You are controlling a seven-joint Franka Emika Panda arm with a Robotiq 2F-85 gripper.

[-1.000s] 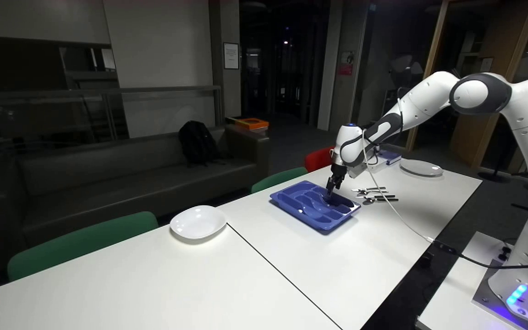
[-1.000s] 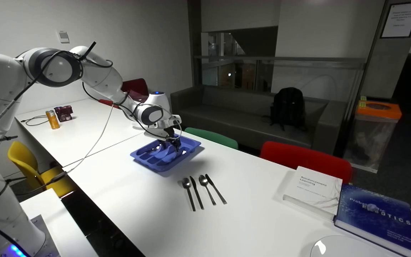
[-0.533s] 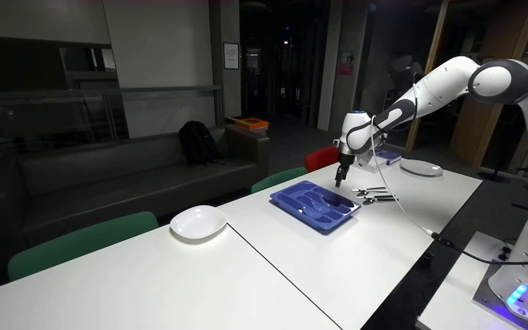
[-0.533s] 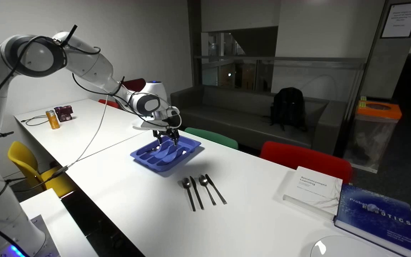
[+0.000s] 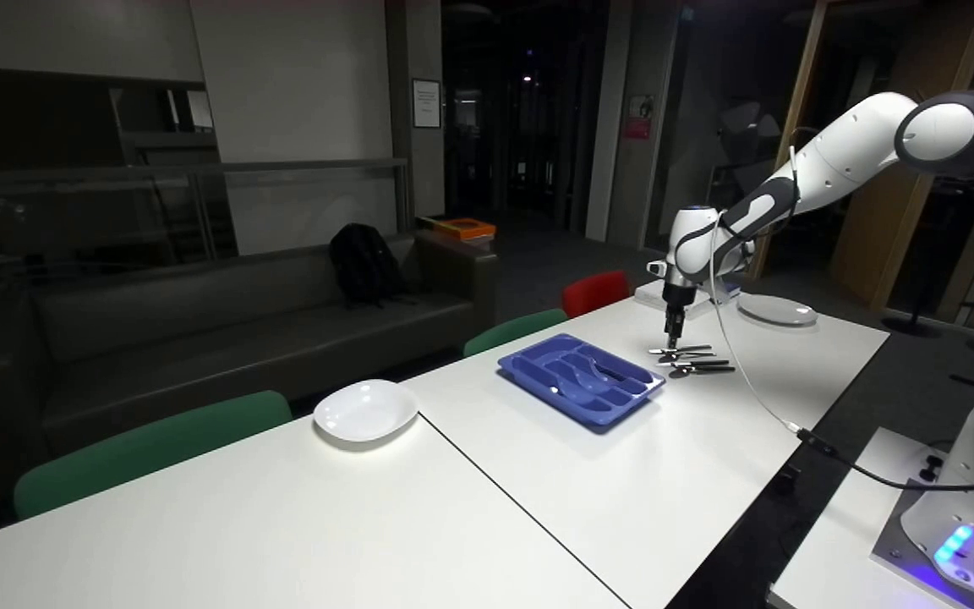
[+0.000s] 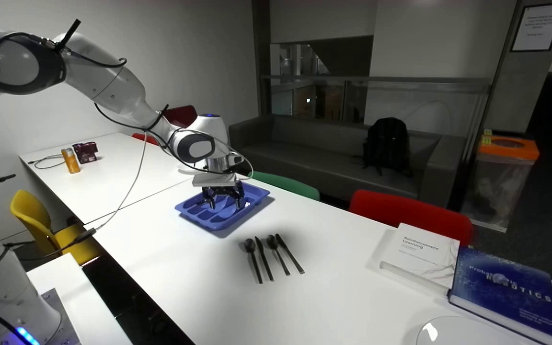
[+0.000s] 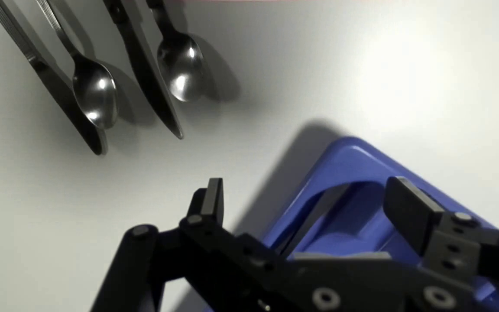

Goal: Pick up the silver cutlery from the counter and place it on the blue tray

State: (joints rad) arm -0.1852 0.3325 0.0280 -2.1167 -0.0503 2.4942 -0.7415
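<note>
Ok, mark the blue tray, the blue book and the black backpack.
Blue tray (image 7: 347, 161), in the wrist view, on a rim corner.
Blue book (image 6: 507, 297), in an exterior view, on its cover.
Black backpack (image 6: 386, 144), in an exterior view, mid-body.

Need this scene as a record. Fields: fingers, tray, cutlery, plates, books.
fingers: open, holding nothing
blue tray: on the counter, compartmented; contents unclear
silver cutlery: two spoons and two knives on the counter, apart from the blue tray
white plate: across the blue tray from the cutlery
books: one white, one blue, side by side
second plate: beside the books
</note>
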